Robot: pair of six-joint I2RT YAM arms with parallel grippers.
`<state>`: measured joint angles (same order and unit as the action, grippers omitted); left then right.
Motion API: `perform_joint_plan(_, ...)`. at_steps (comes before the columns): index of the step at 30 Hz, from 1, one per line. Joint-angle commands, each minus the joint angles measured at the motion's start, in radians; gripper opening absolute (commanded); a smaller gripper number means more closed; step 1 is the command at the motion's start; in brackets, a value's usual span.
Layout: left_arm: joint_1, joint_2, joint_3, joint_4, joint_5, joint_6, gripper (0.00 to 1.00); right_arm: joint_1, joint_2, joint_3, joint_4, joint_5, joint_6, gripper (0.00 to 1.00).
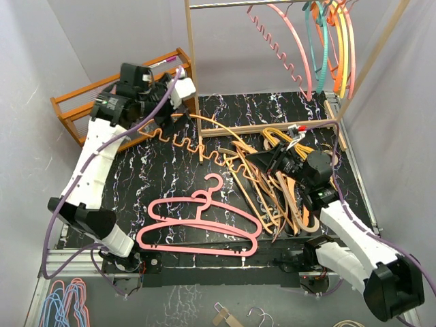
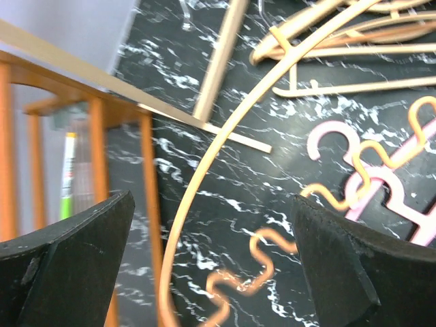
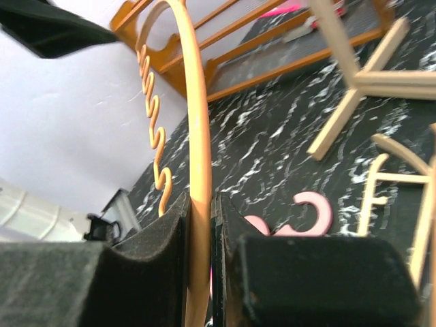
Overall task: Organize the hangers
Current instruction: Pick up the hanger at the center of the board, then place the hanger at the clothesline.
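Item, 6 o'clock: pink hangers point(image 1: 197, 231), lying flat.
Item, 3 o'clock: my right pincer point(image 3: 202, 225), clamped on orange hanger point(image 3: 197, 136).
Item, 10 o'clock: my left pincer point(image 2: 212, 204), apart, astride its wavy bar point(image 2: 259, 266).
Step, I judge: handover. Next: lift clear toward rail point(image 1: 225, 4), 12 o'clock.

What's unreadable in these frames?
- Top view: hooks of the hung hangers, cut off by the upper edge.
- Top view: count of the tan hangers, tangled, partly under the right arm.
- Right wrist: orange hanger below the grip, hidden by the right tool.
- Left wrist: green-tipped item behind the rack, blurred.
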<state>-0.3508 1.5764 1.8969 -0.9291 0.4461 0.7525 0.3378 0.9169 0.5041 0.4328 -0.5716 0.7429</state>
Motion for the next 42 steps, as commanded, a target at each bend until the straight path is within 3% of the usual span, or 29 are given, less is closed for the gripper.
perform_joint_plan(1,-0.001,-0.002,0.211,-0.198,-0.065,-0.058,0.97,0.001,-0.081,0.156,-0.352,0.189,-0.235,0.08)
perform_joint_plan(4,-0.001,-0.003,0.258,-0.213,-0.183,-0.079,0.97,0.0,-0.097,0.254,-0.528,0.295,-0.359,0.08)
perform_joint_plan(7,0.014,-0.028,0.202,-0.136,-0.313,-0.136,0.97,0.001,-0.117,0.336,-0.65,0.412,-0.444,0.08)
perform_joint_plan(16,0.099,-0.055,0.073,-0.003,-0.451,-0.229,0.97,0.001,-0.121,0.62,-0.827,0.615,-0.707,0.08)
perform_joint_plan(22,0.132,-0.067,0.034,0.029,-0.471,-0.248,0.97,0.001,-0.078,0.744,-0.692,0.703,-0.8,0.08)
perform_joint_plan(33,0.139,-0.074,0.019,0.041,-0.537,-0.192,0.97,0.001,0.14,0.986,-0.535,0.682,-0.881,0.08)
perform_joint_plan(42,0.139,-0.063,0.006,0.054,-0.563,-0.162,0.97,0.001,0.225,1.066,-0.437,0.676,-0.889,0.08)
